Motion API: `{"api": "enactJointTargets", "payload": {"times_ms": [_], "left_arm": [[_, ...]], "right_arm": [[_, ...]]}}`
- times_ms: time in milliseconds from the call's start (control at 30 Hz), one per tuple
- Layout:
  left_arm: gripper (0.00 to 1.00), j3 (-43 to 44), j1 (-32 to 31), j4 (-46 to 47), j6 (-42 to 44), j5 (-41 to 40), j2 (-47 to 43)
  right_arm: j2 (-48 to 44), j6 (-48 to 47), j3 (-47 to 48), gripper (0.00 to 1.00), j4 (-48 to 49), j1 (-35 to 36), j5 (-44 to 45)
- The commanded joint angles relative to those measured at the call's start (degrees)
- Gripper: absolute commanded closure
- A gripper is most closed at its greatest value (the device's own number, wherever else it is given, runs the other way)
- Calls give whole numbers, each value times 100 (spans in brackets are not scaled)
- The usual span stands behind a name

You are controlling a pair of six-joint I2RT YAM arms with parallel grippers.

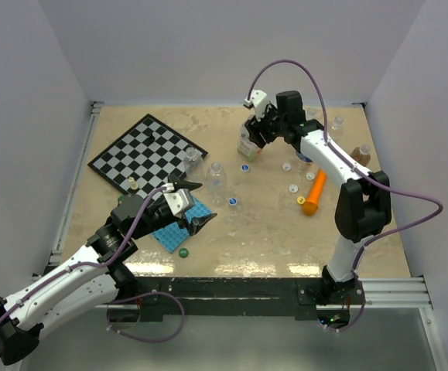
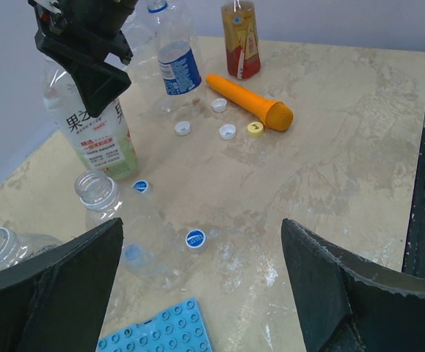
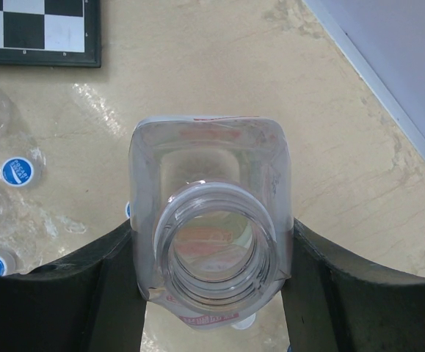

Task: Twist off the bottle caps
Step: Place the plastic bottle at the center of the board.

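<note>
Right gripper (image 1: 254, 133) sits at 12 o'clock on the table (image 1: 270, 239), clamped on the labelled bottle (image 1: 246, 144). The wrist view shows one of its fingers (image 3: 87, 293) pressed to each side of the bottle's shoulders. The bottle stands upright with its neck open. Left gripper (image 1: 199, 205) hovers at 8 o'clock, above the blue studded plate (image 1: 179, 226), jaws spread wide and empty. The bottle caps lie loose on the tabletop. A blue cap (image 1: 245, 167) is just at 6 o'clock of the labelled bottle. A second blue cap (image 1: 232, 202) is near table centre, just beside an open-necked clear bottle (image 1: 217, 179). A green cap (image 1: 182, 251) is at 6 o'clock of the blue plate, close to the near edge. White caps (image 1: 286, 165) and a yellow cap (image 1: 301, 201) are scattered on the 9 o'clock side of the orange toy (image 1: 314, 193), apart from it. The chessboard (image 1: 146, 153) lies at 10 o'clock.
</note>
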Motion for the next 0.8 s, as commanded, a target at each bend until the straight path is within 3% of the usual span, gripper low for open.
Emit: {"api": "enactJointTargets", "payload": {"times_ms": [0,467,767], "left_arm": [[7,191,54,103,23,62,-7],[7,200,63,103,23,97,11],[7,200,72,103,23,115,11]], "right_arm": [[23,157,325,74,-160,-46,67],[296,130,536,70,-503,-63,85],[410,139,676,62,-617,-89,-3]]}}
